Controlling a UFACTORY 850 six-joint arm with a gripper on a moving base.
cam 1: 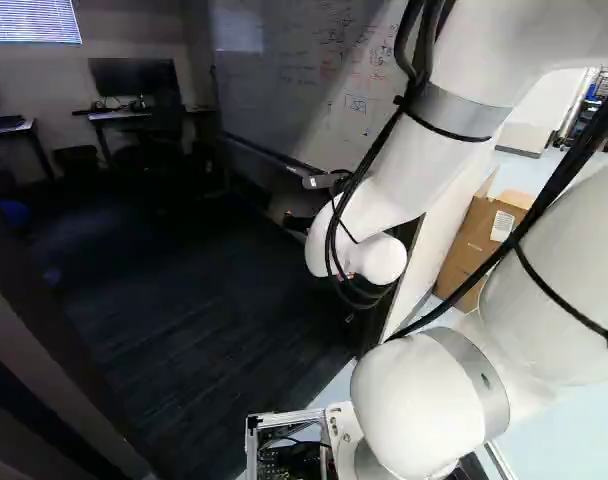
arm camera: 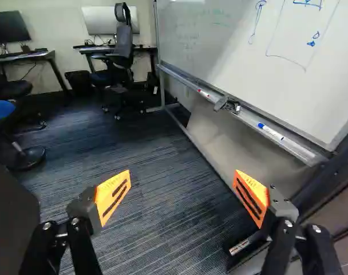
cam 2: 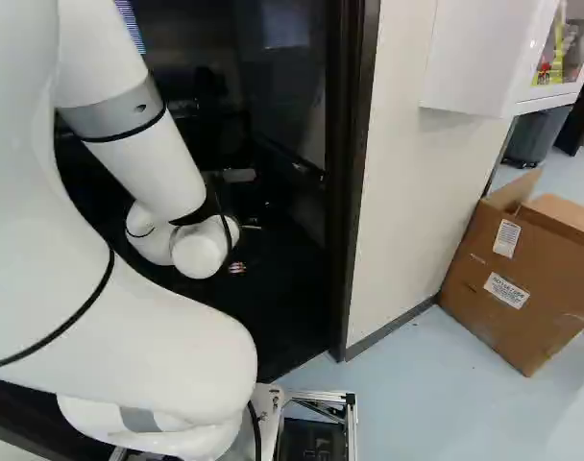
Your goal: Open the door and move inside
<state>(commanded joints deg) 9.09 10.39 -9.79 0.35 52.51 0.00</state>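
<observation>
Pincer (cam 1: 298, 222) wide open in the doorway (cam 2: 354, 173), whiteboard (arm camera: 248, 63) beyond.

White arm (cam 1: 559, 250) rises from its lowest joint; forearm (cam 1: 414, 165) slopes down and forward to the bent wrist (cam 1: 377, 258). Black cables (cam 1: 334, 225) loop along forearm and wrist. Gripper (cam 1: 298, 222) sits ahead of the wrist, partly hidden. Wrist view: two black fingers stand wide apart, orange pads (arm camera: 113, 195) angled toward each other.

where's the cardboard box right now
The cardboard box stands on the floor at the right of the right base view, beyond the dark door frame, beside the pale wall.
</observation>
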